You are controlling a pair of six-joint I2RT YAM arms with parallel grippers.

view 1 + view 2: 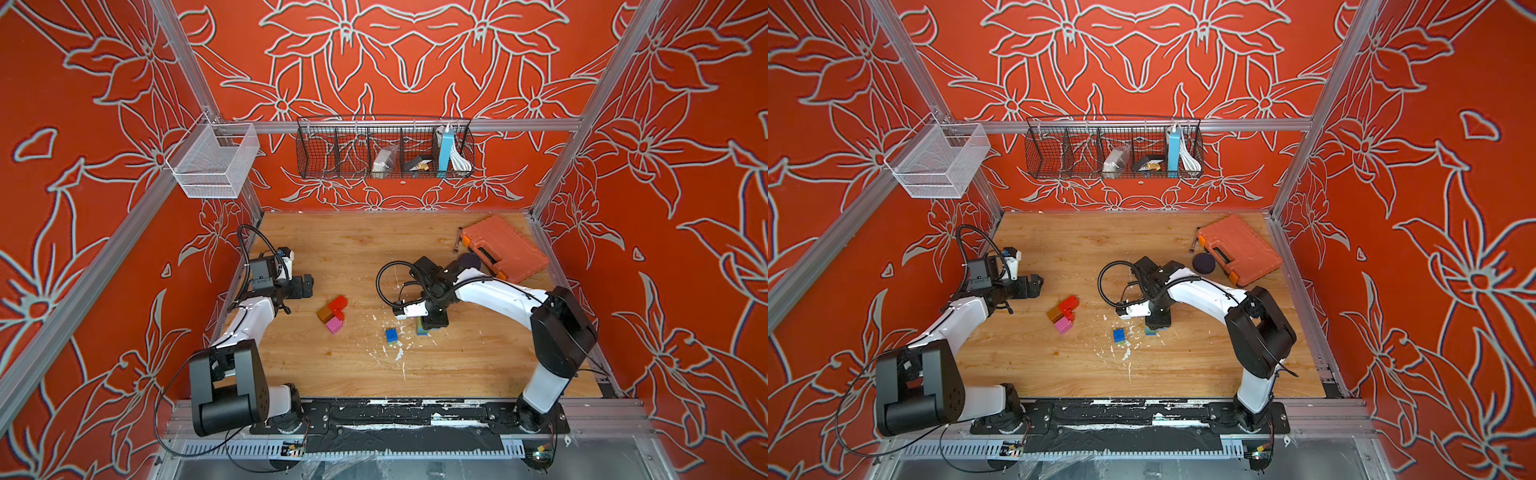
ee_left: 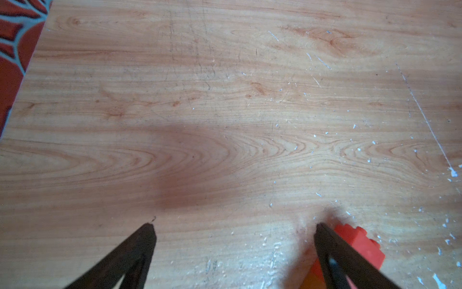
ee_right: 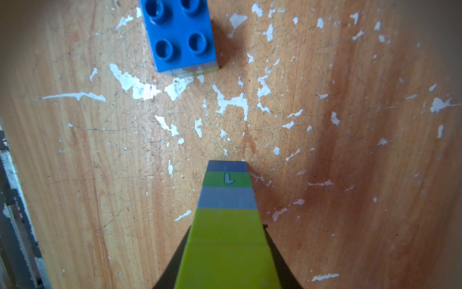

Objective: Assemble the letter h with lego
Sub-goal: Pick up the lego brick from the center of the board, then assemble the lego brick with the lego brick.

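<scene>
Two grippers up. My right gripper (image 1: 435,322) is clenched on a striped lime-green, grey-blue and green plastic lego stack (image 3: 226,222), which fills the gap between its jaws. A blue studded plastic lego brick (image 3: 180,35) sits ahead of those jaws, apart. My left gripper (image 2: 235,226) is released, jaws wide over the scratched wooden tabletop (image 2: 225,100). A red studded plastic lego brick (image 2: 360,242) lies just outside one fingertip.
</scene>
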